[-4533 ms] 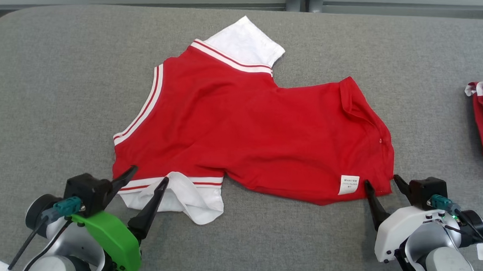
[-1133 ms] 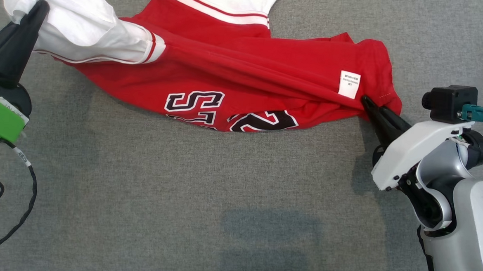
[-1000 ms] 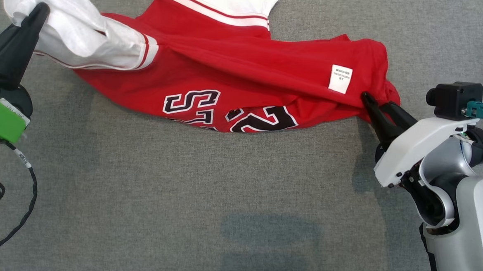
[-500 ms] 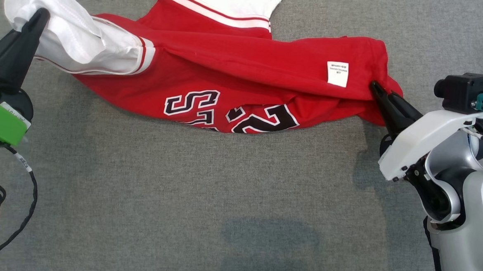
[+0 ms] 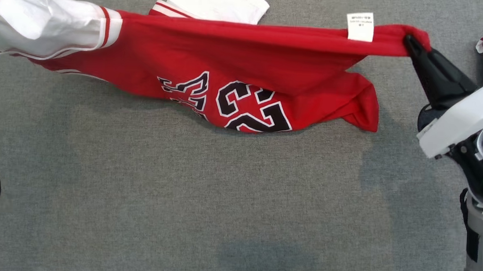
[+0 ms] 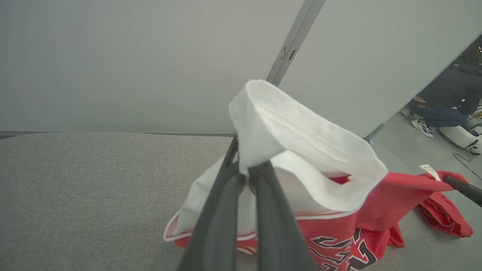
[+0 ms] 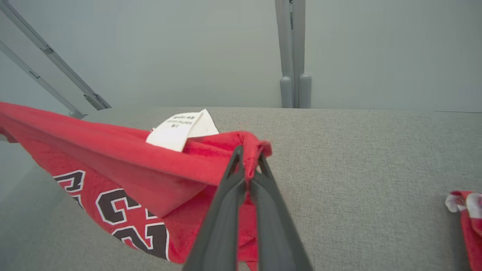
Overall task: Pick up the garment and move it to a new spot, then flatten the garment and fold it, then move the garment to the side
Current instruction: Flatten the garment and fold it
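Right end effector on red "23" garment

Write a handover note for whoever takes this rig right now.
Left claw: shut on the white sleeve.
Right claw: shut on the red corner beside the label.
The jersey is lifted and stretched between both claws, with its lower part sagging toward the table. A second red garment lies on the robot's right.
Done: pickup.
Left: set it down in a new spot, flatten, fold, move aside.
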